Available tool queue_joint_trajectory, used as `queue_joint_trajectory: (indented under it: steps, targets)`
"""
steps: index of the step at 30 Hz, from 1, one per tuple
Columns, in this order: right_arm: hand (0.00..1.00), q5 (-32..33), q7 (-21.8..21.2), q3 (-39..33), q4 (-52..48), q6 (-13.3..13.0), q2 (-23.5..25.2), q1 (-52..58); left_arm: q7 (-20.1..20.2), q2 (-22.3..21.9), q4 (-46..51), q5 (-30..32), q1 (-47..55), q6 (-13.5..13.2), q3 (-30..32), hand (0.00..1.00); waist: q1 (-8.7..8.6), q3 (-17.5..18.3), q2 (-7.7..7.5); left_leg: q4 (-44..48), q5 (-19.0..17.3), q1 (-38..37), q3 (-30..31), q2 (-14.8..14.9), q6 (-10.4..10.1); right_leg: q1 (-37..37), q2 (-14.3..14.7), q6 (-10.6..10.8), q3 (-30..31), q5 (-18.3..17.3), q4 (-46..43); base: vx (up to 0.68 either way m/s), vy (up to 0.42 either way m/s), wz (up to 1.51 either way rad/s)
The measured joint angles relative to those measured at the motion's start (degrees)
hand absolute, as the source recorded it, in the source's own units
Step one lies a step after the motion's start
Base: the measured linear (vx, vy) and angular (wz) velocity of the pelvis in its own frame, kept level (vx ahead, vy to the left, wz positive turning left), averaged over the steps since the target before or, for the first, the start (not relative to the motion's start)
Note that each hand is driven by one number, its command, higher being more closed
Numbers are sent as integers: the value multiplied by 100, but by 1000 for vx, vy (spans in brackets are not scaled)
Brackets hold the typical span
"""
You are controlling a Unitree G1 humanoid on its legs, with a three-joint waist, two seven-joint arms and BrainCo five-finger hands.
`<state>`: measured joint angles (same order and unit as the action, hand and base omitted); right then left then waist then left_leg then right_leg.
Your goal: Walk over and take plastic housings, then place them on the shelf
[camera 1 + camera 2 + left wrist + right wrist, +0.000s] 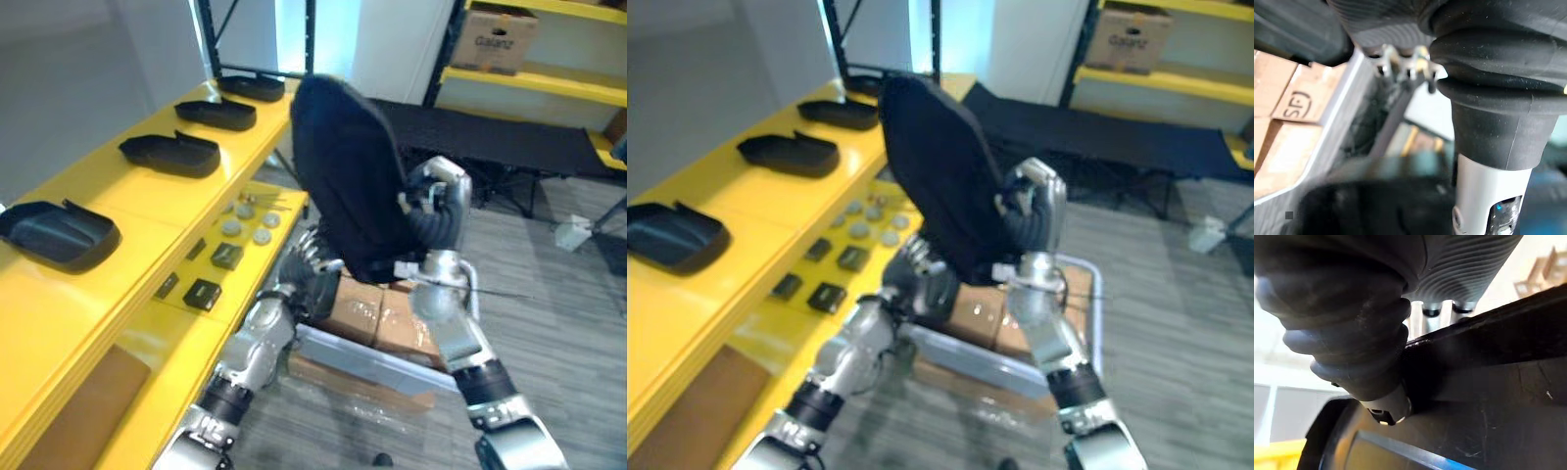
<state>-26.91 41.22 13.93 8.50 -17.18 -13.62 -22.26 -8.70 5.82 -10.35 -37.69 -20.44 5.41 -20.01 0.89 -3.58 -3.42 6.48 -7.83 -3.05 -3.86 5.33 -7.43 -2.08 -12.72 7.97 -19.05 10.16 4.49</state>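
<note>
Black housing [343, 166] in right hand [438, 188]

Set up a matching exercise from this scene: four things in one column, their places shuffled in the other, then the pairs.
Things
1. upright black housing
2. flat black housing
3. grey discs
4. cardboard boxes

Places
A. in the grey cart
B. on the lower yellow ledge
C. raised in the air, left hand at its lower edge, right hand gripping its side edge
D. on the top yellow shelf

Pairs: 1-C, 2-D, 3-B, 4-A
</note>
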Motion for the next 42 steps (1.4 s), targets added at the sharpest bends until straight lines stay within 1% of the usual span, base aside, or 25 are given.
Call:
queue_joint_trajectory:
  steps: [5, 7, 8, 9, 10, 11, 15, 19, 21, 24, 29, 30, 32, 34, 35, 38, 41, 42]
  targets:
    - [100, 162, 6, 306, 219, 1, 180, 163, -34, -61, -6, -43, 1, -155, -158, 0, 13, 1, -2, 15, 1, 6, 12, 4, -1, -5, 1, 0, -3, 0, 2, -6, 0, 0]
    - [100, 214, 24, 307, 302, 3, 248, 190, -41, -78, -47, -241, 1, -187, -153, 0, 15, 2, -3, 14, 3, 6, 14, 7, 1, -10, 1, -1, -4, 0, 3, -37, -3, 0]
    - [100, 262, 25, 310, 378, 5, 263, 198, -39, -79, -75, -478, 1, -187, -157, 0, 16, 7, -10, 13, 6, 8, 16, 6, 4, -10, 1, -2, -5, 1, 3, 0, 0, 0]
    - [100, 300, 32, 334, 429, 5, 279, 215, -30, -79, -114, -733, 1, -187, -163, 100, 16, 12, -18, 12, 9, 8, 18, 6, 5, -10, 2, -5, -6, 3, 3, 0, 0, 0]
    - [100, 316, 45, 380, 454, 5, 287, 223, -30, -79, -128, -783, 2, -186, -169, 100, 15, 14, -21, 11, 10, 8, 18, 6, 5, -10, 2, -6, -7, 4, 3, 0, 0, 0]
    - [100, 359, 111, 429, 512, 4, 309, 235, -27, -78, -159, -966, 2, -185, -177, 100, 15, 19, -28, 11, 11, 8, 19, 6, 6, -11, 2, -7, -8, 7, 4, 0, 0, 0]
    - [100, 482, 228, 492, 680, 0, 372, 246, -26, -71, -260, -1201, 2, -179, -324, 100, 16, 49, -68, 8, 17, 16, 33, 1, 13, -11, -10, -3, -29, 13, 6, 0, 0, 1]
    - [100, 593, 390, 575, 774, -53, 390, 250, -53, -71, -279, -1198, 1, -192, -376, 100, 13, 92, -121, 16, 27, 16, 70, -2, 13, -12, -24, -2, -75, 15, 7, 0, 2, 4]
    - [100, 599, 511, 701, 773, -54, 435, 254, -202, -66, -317, -1191, 1, -270, -371, 100, 14, 95, -124, 23, 33, 16, 91, 0, 15, -27, -26, -2, -96, 17, 8, -19, 0, 5]
    - [100, 599, 604, 744, 771, -54, 477, 253, -242, -65, -319, -1164, 1, -302, -362, 100, 21, 96, -125, 24, 45, 17, 114, 3, 14, -43, -28, -10, -118, 22, 9, -15, -2, 3]
    - [100, 599, 643, 763, 739, -54, 491, 253, -241, -65, -318, -1145, 1, -362, -365, 100, 21, 96, -125, 23, 61, 17, 134, 9, 9, -55, -25, -20, -136, 30, 12, -21, -2, 1]
    - [0, 599, 643, 766, 735, -55, 491, 253, -241, -64, -318, -1135, 1, -376, -367, 100, 19, 96, -125, 23, 62, 17, 136, 10, 9, -55, -25, -21, -138, 31, 12, 0, 0, 0]
    - [0, 599, 643, 778, 730, -83, 490, 253, -241, -65, -318, -1126, -1, -404, -374, 100, 13, 96, -126, 22, 63, 17, 136, 10, 9, -55, -25, -22, -139, 31, 12, 0, 0, 0]
    - [0, 610, 632, 820, 720, -194, 485, 285, -241, -63, -318, -1110, -46, -413, -372, 100, 6, 96, -126, 20, 63, 17, 139, 10, 9, -55, -25, -22, -143, 31, 12, 0, 0, 0]
    - [0, 713, 618, 829, 665, -265, 472, 317, -241, -54, -317, -1085, -83, -419, -374, 100, 6, 96, -126, 18, 63, 18, 140, 8, 9, -55, -28, -22, -146, 31, 13, 0, 0, 0]
    - [0, 1042, 433, 829, 613, -314, 402, 320, -247, -54, -310, -1053, -110, -457, -400, 100, 1, 99, -131, 13, 63, 20, 142, 7, 9, -51, -29, -21, -148, 32, 13, 0, 0, 0]
    - [0, 1202, 305, 804, 464, -315, 333, 405, -441, -53, -131, -660, -109, -464, -391, 100, -5, 98, -133, 24, 62, 48, 137, 8, 9, -21, -22, -28, -149, 37, 12, 0, 0, 0]
    - [0, 1287, 118, 731, 195, -316, 293, 495, -554, -49, 114, -432, -108, -463, -340, 100, -10, 99, -133, 32, 62, 83, 137, 4, 9, 8, -19, -36, -149, 43, 12, 0, 0, 0]
